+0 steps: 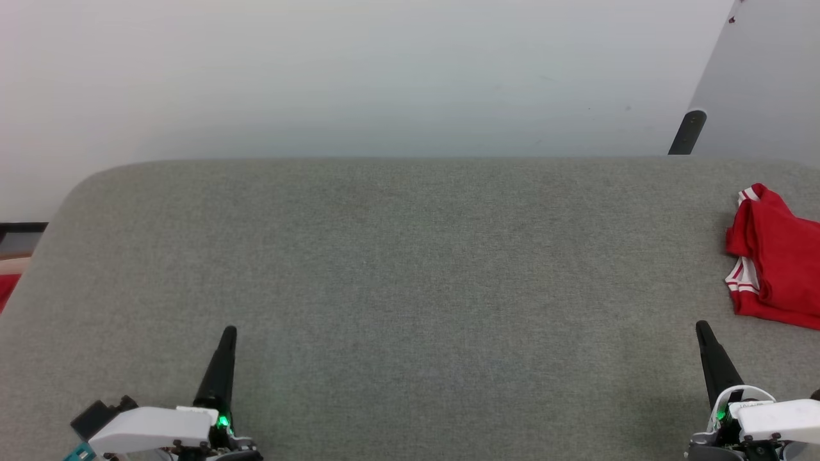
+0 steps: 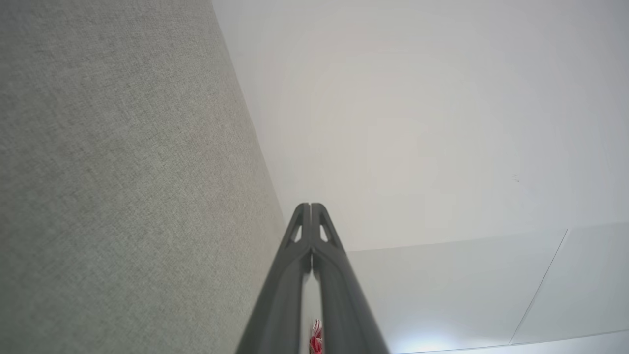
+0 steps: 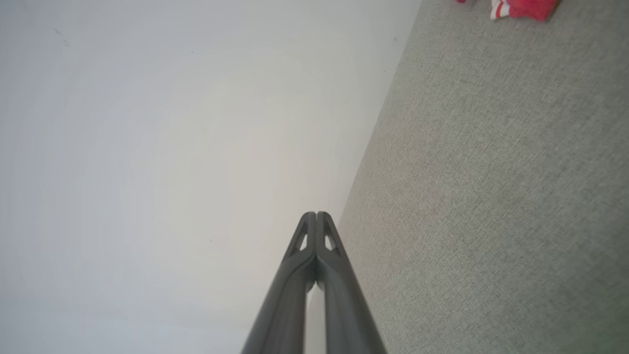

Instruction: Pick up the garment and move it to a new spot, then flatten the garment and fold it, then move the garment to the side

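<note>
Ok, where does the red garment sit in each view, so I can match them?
Head view: garment at the right edge, on the grey table.
Left wrist view: red-and-white sliver at the bottom edge, likely it.
Right wrist view: top right corner.
Shared landmark: the grey table's edge against the wall.

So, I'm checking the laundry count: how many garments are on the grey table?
1: a red shirt with white-striped trim at the right edge of the table, partly cut off by the head view's frame, so more could lie beyond it.
</note>
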Available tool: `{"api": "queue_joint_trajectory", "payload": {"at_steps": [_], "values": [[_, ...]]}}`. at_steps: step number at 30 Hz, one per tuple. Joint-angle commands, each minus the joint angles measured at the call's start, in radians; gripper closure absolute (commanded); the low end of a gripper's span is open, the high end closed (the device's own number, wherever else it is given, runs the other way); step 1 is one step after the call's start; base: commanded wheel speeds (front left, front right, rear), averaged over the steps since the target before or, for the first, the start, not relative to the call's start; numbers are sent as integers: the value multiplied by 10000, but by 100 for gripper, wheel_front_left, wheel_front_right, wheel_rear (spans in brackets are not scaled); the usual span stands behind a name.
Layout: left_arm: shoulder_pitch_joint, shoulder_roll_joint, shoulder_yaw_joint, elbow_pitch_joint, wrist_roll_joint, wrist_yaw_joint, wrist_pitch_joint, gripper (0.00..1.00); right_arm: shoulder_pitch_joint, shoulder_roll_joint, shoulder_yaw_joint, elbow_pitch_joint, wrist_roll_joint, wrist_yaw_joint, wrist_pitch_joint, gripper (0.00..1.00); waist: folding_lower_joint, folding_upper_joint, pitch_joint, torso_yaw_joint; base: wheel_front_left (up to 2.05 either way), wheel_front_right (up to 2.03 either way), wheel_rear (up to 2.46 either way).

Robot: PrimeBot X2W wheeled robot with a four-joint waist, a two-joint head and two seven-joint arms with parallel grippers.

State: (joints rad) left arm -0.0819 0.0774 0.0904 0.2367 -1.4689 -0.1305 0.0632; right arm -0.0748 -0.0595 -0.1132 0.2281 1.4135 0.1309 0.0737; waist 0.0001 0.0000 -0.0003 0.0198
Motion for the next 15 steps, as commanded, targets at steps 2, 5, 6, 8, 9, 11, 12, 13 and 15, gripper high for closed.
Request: {"api": "queue_joint_trajectory", "payload": {"at_steps": [2,5,6,8,9,11,12,13,15], "values": [[-157,-16,57,-8,-223,-4,80,100,-209,7,-12,5,284,-2,80,100,0,0,4,-17,0,0,0],[-182,-56,81,6,-409,-4,145,100,-217,23,-12,28,562,-2,133,100,0,0,8,-41,0,0,0],[-187,-65,91,10,-470,-4,170,100,-220,29,-12,38,626,-2,142,100,0,0,9,-48,0,0,0],[-195,-92,107,20,-581,-4,206,100,-239,38,-13,54,760,-2,169,100,0,0,11,-63,0,0,0],[-196,-104,114,21,-656,-4,232,100,-255,43,-13,59,849,-2,192,100,0,0,13,-71,0,0,0],[-201,-126,131,33,-761,-4,271,100,-272,52,-13,74,1007,-2,230,100,0,0,15,-86,0,0,0],[-210,-138,138,36,-794,-4,282,100,-276,58,-13,83,1092,-2,238,100,0,0,17,-94,0,0,0],[-219,-147,146,40,-848,-4,306,100,-289,61,-13,94,1179,-2,254,100,0,0,18,-102,0,0,0],[-234,-168,162,50,-957,-4,339,100,-320,67,-13,101,1281,-3,287,100,0,0,20,-117,0,0,0]]}}
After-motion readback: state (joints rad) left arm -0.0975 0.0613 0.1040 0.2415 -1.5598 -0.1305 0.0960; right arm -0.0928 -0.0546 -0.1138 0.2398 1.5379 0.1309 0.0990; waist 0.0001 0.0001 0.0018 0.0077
